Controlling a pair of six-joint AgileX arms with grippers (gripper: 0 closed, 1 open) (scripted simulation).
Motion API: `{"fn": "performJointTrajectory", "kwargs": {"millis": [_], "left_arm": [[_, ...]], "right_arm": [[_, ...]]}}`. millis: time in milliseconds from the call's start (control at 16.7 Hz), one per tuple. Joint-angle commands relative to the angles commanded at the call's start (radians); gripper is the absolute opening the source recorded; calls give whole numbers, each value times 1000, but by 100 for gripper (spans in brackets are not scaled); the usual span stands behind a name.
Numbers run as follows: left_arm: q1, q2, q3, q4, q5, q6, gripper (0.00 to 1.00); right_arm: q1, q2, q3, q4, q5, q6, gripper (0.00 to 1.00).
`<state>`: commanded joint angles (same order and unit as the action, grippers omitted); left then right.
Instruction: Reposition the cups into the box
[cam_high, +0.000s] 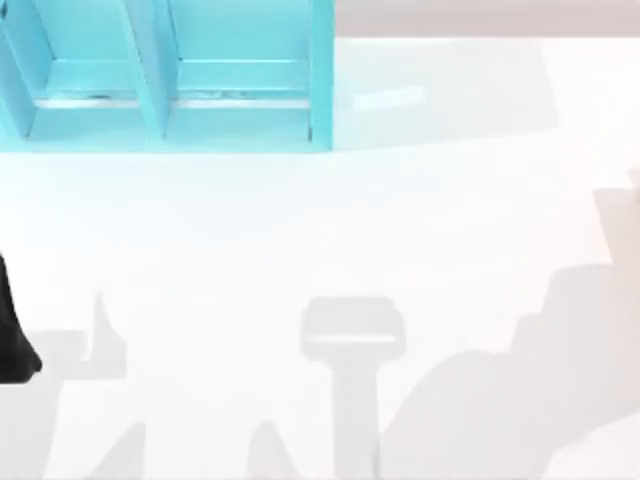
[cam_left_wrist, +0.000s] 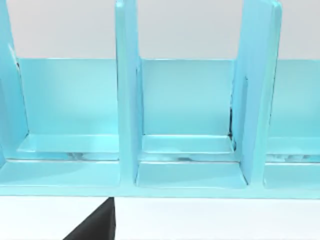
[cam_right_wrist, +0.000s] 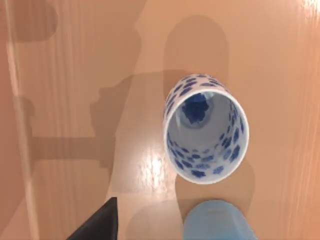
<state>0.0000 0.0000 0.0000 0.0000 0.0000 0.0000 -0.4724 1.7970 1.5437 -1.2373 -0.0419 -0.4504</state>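
Upright, the patterned cup (cam_right_wrist: 206, 131) is white with dark-blue blotches.

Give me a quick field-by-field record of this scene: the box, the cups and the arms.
box: turquoise box with upright dividers, far left of the top view; compartments in sight hold no cup
patterned cup: white cup with blue pattern, upright on a wooden surface, right wrist view looks into it
blue cup: plain blue cup beside the patterned one
left arm: dark part at top view's left edge

Real tabletop, wood-grained table (cam_high: 300, 240), scuffed turquoise box (cam_high: 240, 70), blank backdrop, no room furnishings
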Motion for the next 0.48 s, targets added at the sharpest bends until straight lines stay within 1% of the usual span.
{"fn": "performJointTrajectory", "kwargs": {"millis": [300,480], "left_arm": [[0,0,0,0,0,0,100],[0,0,0,0,0,0,100]], "right_arm": [[0,8,212,-215,1,-3,100],[1,8,256,-258,-1,-3,100]]}}
